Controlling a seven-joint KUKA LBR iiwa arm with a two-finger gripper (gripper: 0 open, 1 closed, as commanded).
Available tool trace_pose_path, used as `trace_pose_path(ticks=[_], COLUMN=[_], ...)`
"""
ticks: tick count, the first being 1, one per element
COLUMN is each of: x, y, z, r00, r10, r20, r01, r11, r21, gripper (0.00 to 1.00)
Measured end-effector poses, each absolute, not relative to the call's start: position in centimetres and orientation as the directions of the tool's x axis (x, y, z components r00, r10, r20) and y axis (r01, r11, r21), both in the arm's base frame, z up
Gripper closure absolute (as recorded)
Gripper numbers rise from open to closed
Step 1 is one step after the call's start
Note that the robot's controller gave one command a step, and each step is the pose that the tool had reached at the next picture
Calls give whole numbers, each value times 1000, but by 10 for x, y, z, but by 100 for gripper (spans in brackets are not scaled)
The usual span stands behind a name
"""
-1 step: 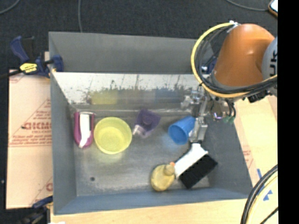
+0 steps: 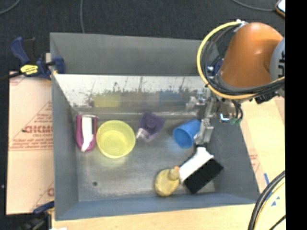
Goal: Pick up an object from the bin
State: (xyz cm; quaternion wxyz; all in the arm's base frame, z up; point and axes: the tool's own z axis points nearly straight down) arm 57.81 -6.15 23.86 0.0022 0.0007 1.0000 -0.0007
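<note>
The robot's orange cover (image 2: 252, 51) stands highest, over the right rear corner of the grey bin (image 2: 124, 49), ringed by a yellow-and-black cable. Below it the metal wrist reaches down into the bin, and the jaws hang low at the right side, close to the floor. From this angle I cannot tell whether they are open or closed, and nothing can be seen between them.

The thing nearest them is a small blue cup (image 2: 184, 134), lying on its side just to their left, its open mouth turned toward the front-left. It appears to touch the metal there, or to sit right against it. Just in front of the jaws lies a black block with a white end (image 2: 201, 170), set at a slant, the white end toward the cup. Against its left end rests a dull yellow, lumpy toy (image 2: 167, 182), near the front wall.

Further left, apart from the arm, lie a purple piece (image 2: 151, 125), an upright yellow bowl (image 2: 115, 139), and a magenta and white object (image 2: 85, 132) touching the bowl's left rim.
</note>
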Motion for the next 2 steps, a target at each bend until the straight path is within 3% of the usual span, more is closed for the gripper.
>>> trace_pose_path(ticks=[1, 2], x=[533, 491], y=[-80, -81], z=[139, 161], r00=[-959, -888], r10=[-282, -459], r20=[-5, -9], r01=[-282, -459], r11=[959, 889], r21=[-3, -7], gripper=[0, 0])
